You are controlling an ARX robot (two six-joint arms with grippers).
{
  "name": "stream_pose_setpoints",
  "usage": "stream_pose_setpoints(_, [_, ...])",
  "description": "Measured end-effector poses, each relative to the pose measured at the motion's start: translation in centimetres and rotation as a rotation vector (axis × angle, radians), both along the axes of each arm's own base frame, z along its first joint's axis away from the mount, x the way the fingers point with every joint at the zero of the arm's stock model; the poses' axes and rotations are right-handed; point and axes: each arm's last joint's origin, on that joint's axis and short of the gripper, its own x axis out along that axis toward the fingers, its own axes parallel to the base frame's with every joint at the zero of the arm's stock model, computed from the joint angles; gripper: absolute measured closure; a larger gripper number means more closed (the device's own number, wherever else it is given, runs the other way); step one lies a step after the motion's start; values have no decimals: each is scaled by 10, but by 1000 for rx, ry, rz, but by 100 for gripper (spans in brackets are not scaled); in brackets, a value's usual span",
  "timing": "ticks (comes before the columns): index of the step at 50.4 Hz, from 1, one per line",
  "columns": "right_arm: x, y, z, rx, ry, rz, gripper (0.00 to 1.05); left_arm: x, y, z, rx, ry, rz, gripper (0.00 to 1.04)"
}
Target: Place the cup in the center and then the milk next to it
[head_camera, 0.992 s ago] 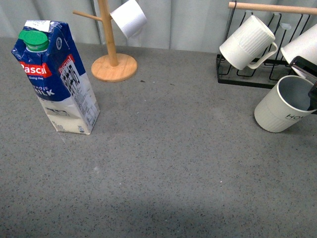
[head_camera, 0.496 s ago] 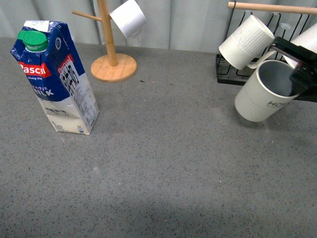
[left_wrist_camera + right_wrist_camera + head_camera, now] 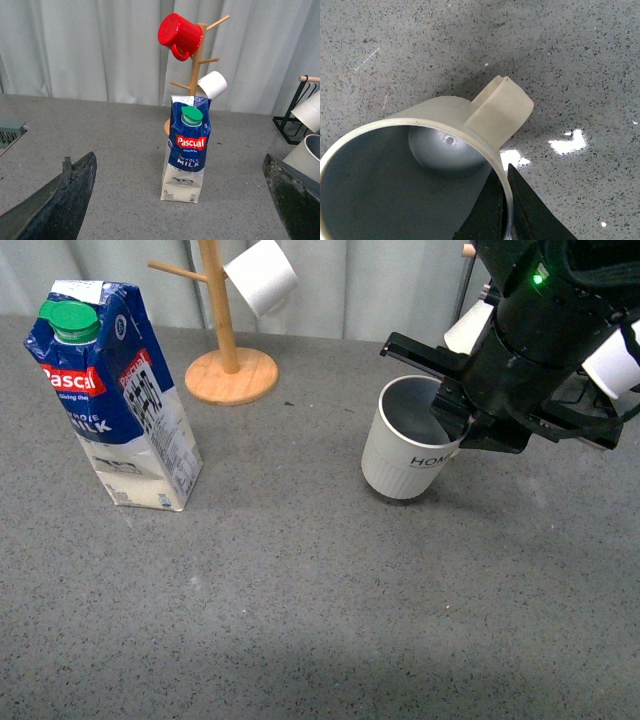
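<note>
The cup (image 3: 405,455), off-white and ribbed with black "HOME" lettering and a grey-blue inside, hangs slightly tilted near the table's middle, right of centre. Whether its base touches the table does not show. My right gripper (image 3: 455,425) is shut on its rim. In the right wrist view one finger is inside the cup (image 3: 445,150) and one outside, with the gripper (image 3: 502,210) close to the handle (image 3: 500,110). The milk (image 3: 120,400), a blue-and-white Pascal carton with a green cap, stands upright at the left. My left gripper (image 3: 180,210) is open, short of the milk (image 3: 187,150) and holding nothing.
A wooden mug tree (image 3: 225,340) with a plain white cup (image 3: 262,275) stands at the back behind the milk; a red mug (image 3: 180,32) hangs higher on it. Behind my right arm, a black rack (image 3: 295,115) holds white ribbed mugs (image 3: 470,330).
My right gripper has carried the cup leftward from beside the rack to near the table's middle, and the arm now fills the upper right of the front view. The milk has not moved.
</note>
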Motion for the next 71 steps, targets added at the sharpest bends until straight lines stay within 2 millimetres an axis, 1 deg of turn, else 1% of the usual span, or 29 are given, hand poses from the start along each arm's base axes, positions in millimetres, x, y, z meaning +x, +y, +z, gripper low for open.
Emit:
stream_pose_setpoints(6, [2, 8, 4, -13, 15, -42, 103, 0, 0, 0, 0, 0, 0, 6])
stream_pose_setpoints(11, [2, 11, 4, -34, 24, -81, 103, 0, 0, 0, 0, 0, 0, 6])
stream_pose_setpoints(18, [1, 12, -4, -44, 61, -117, 103, 0, 0, 0, 0, 0, 0, 6])
stream_pose_setpoints(33, [-2, 12, -7, -23, 84, -130, 103, 0, 0, 0, 0, 0, 0, 6])
stream_pose_setpoints(35, [-3, 12, -9, -25, 86, -132, 99, 0, 0, 0, 0, 0, 0, 6])
stream_pose_setpoints(38, [-5, 11, -11, -27, 94, -135, 87, 0, 0, 0, 0, 0, 0, 6])
stream_pose_setpoints(41, [-5, 10, -13, -27, 96, -136, 80, 0, 0, 0, 0, 0, 0, 6])
stream_pose_setpoints(48, [-5, 6, -15, -13, 84, -157, 55, 0, 0, 0, 0, 0, 0, 6])
stream_pose_setpoints(49, [-5, 5, -15, -9, 78, -161, 49, 0, 0, 0, 0, 0, 0, 6])
stream_pose_setpoints(51, [-5, 3, -15, 0, 68, -166, 42, 0, 0, 0, 0, 0, 0, 6])
stream_pose_setpoints(55, [-6, -1, -6, 33, 40, -173, 26, 0, 0, 0, 0, 0, 0, 6])
stream_pose_setpoints(60, [-7, -6, 4, 61, 14, -177, 14, 0, 0, 0, 0, 0, 0, 6])
stream_pose_setpoints(62, [-7, -9, 12, 77, -11, -178, 7, 0, 0, 0, 0, 0, 0, 6])
stream_pose_setpoints(65, [-8, -12, 21, 90, -48, -162, 10, 0, 0, 0, 0, 0, 0, 6])
stream_pose_setpoints(71, [-7, -20, 30, 34, -148, -114, 9, 0, 0, 0, 0, 0, 0, 6])
